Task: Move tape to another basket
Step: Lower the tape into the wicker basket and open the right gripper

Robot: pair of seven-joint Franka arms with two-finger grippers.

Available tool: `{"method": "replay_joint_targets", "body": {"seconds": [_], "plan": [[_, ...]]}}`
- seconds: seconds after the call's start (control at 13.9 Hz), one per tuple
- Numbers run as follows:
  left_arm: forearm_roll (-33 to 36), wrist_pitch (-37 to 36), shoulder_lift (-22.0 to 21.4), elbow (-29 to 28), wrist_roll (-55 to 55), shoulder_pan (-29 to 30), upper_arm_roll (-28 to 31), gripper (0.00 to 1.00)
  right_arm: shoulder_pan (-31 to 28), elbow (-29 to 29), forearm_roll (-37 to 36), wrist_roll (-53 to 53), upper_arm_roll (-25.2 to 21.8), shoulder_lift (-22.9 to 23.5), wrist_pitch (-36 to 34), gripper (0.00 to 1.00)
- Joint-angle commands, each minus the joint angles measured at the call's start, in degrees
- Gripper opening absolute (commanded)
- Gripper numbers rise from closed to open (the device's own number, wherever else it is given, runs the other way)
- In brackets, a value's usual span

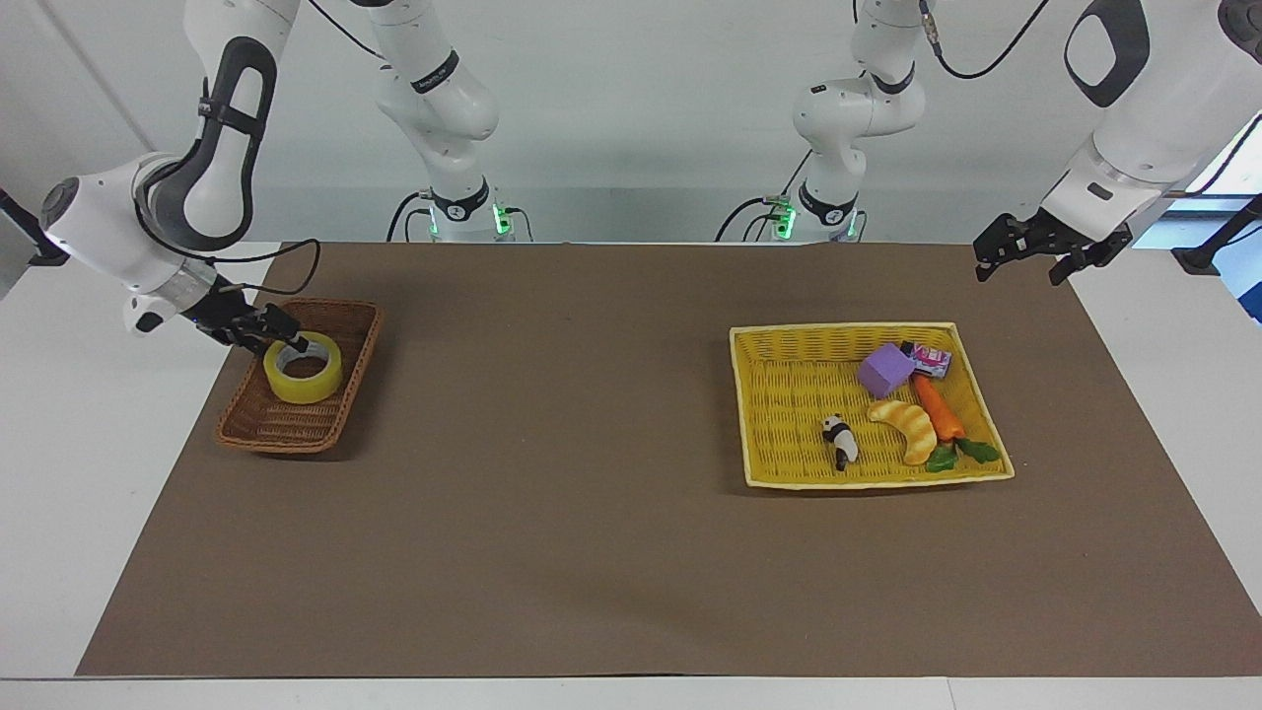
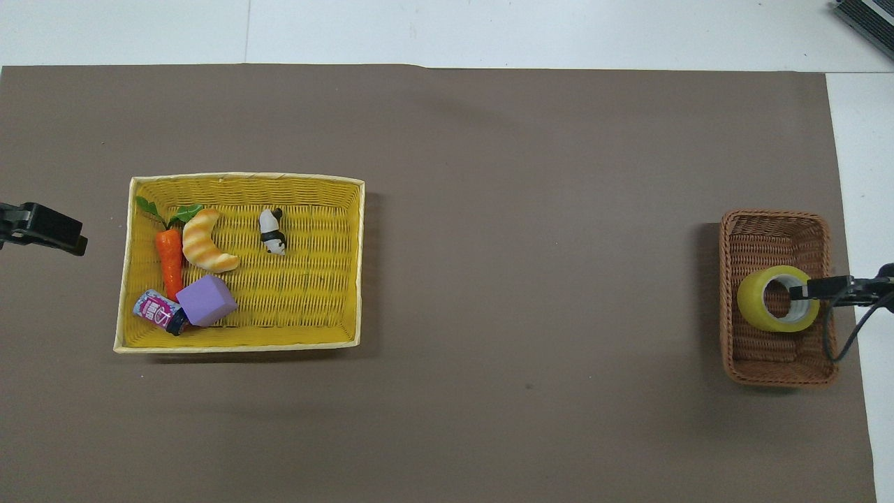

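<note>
The yellow tape (image 1: pixel 302 369) lies nearly flat in the small brown wicker basket (image 1: pixel 281 444) at the right arm's end of the table. My right gripper (image 1: pixel 286 342) is low over the basket and opening at the roll's rim, one finger inside the core. In the overhead view the tape (image 2: pixel 754 304) sits in the middle of the basket (image 2: pixel 775 377), with the right gripper (image 2: pixel 803 289) at its rim. My left gripper (image 1: pixel 1020 268) is open and empty, raised over the mat beside the yellow tray; it also shows in the overhead view (image 2: pixel 66 241).
The flat yellow woven tray (image 1: pixel 779 394) sits toward the left arm's end. It holds a purple block (image 1: pixel 884 370), a small can (image 1: pixel 929 359), a carrot (image 1: pixel 937 409), a croissant (image 1: pixel 905 424) and a panda figure (image 1: pixel 839 440). A brown mat (image 1: pixel 552 473) covers the table.
</note>
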Motion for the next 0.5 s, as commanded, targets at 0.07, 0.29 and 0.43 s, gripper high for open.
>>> {"method": "replay_joint_targets", "body": {"seconds": [0.07,0.29,0.43], "plan": [[0.90,-0.92,-0.56,1.00,0.71,0.34,-0.40,1.00,4.42,7.35,-6.66,2.35,0.53,0.46,-0.44,1.00],[0.72,-1.01,-0.57,1.00,0.62,0.26,-0.40,1.00,8.81,10.44,-11.16,7.72,0.53,-1.03,-1.41,1.00],[0.72,-1.01,-0.57,0.91,0.62,0.34,-0.40,1.00,11.88,10.53,-12.74,12.45,0.45,-3.49,-2.81,1.00]]}}
